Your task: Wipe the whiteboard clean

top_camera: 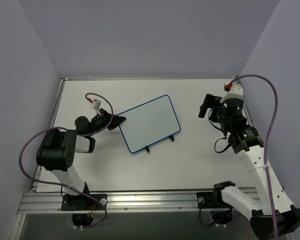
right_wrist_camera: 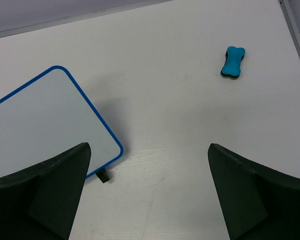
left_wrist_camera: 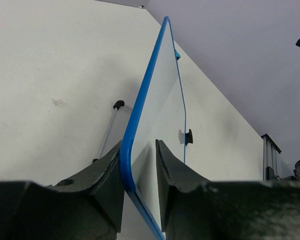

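Observation:
The whiteboard (top_camera: 150, 123), white with a thin blue frame and two black feet on its near edge, is at the table's middle and looks wiped clean. My left gripper (top_camera: 121, 120) is partly open around its left corner. In the left wrist view the blue frame (left_wrist_camera: 140, 107) runs edge-on between my fingers (left_wrist_camera: 107, 170), and the board is tilted up off the table. My right gripper (top_camera: 206, 106) is open and empty, hovering right of the board. The right wrist view shows the board's corner (right_wrist_camera: 50, 120) at the left and my gripper (right_wrist_camera: 147, 150) over bare table.
A blue bone-shaped eraser (right_wrist_camera: 233, 62) with a black underside lies on the table beyond my right gripper; it does not show in the top view. A metal rail (top_camera: 140, 199) runs along the near edge. Purple walls enclose the table on three sides.

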Robot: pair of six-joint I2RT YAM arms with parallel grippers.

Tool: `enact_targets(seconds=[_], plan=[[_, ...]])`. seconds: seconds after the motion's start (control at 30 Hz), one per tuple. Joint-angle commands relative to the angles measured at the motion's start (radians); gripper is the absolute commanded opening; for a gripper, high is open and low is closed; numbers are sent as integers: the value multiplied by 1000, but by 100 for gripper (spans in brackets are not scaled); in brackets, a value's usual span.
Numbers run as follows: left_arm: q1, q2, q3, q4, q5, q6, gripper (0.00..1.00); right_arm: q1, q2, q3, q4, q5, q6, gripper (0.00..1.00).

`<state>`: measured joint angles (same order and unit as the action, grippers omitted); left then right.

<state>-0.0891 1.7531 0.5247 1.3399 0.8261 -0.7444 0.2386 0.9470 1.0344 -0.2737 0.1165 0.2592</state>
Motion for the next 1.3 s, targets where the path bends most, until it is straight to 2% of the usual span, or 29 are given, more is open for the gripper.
enact_targets(seconds=[0.0,0.2,0.47,0.5,0.53,0.77,0.97,1.17,1.27], plan=[[6,20,6,239,-7,103,37,11,-13,9,18,12,-12,100],[-1,14,0,239,-10,109,43,13,-14,7,19,15,-14,100],[-23,-33,-23,239,-21,112,57,14,-13,4,19,15,-12,100],[-26,-38,-31,239,-22,112,69,13,-11,4,19,14,-12,100],[-29,-44,-34,239,-25,112,94,14,-11,4,21,14,-12,100],[-31,-79,-57,240,-41,105,94,16,-10,6,19,14,-12,100],[-24,-178,-109,185,-131,85,94,18,-7,4,21,17,-12,100],[-26,-380,-135,-59,-217,123,94,18,-11,6,21,20,-14,100],[-31,-556,-144,-264,-299,151,94,21,-13,9,18,25,-14,100]])
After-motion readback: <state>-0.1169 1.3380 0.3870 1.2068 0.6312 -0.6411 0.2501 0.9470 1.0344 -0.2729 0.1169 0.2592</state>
